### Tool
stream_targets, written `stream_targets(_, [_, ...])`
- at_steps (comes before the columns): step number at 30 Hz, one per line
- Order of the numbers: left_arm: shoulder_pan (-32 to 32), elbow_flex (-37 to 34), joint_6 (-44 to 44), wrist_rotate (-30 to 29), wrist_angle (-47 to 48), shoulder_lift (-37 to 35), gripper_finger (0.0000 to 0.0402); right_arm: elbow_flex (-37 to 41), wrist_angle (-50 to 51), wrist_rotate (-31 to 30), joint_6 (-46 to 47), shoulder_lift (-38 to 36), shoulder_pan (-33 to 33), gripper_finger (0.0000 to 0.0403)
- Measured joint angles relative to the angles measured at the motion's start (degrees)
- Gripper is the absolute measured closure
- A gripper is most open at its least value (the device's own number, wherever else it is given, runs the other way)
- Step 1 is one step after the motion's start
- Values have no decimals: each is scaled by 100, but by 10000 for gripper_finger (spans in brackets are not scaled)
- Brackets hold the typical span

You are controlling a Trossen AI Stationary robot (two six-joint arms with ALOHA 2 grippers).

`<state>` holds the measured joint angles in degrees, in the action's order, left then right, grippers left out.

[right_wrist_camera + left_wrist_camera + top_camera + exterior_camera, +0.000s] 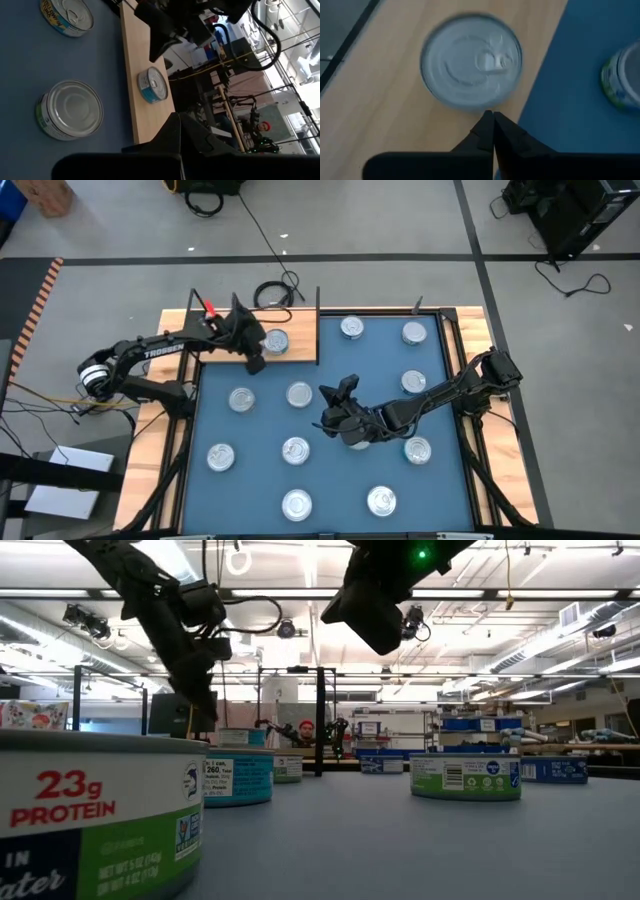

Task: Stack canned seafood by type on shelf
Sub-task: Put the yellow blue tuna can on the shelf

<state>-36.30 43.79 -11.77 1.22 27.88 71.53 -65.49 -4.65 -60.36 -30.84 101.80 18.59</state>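
Observation:
One silver tin of canned seafood point(277, 341) stands on its base on the light wooden shelf point(225, 348) at the far left. In the left wrist view the tin point(471, 60) shows its lid with a pull tab. My left gripper point(493, 122) is shut, empty, and hangs just above and beside this tin, toward the near edge point(255, 362). My right gripper point(340, 392) is shut and empty, raised over the middle of the blue mat point(340, 480). Several more tins stand spread over the mat, such as one point(299, 394) near the right gripper.
Thin black uprights point(318, 305) stand at the shelf's corners. Tins ring the mat: far right point(414, 333), near left point(221, 457), near edge point(296, 504). A tin point(100, 810) stands close before the low camera. A person in a red cap point(305, 728) is far behind the table.

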Motion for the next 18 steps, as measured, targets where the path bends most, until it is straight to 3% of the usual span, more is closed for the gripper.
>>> stream_targets(6, [81,0,184,-648,152,111,398,0,21,0,18,0,0,400])
stream_targets(18, [80,2,545,-708,-724,931,400,0,235,-107,20,0,-2,400])
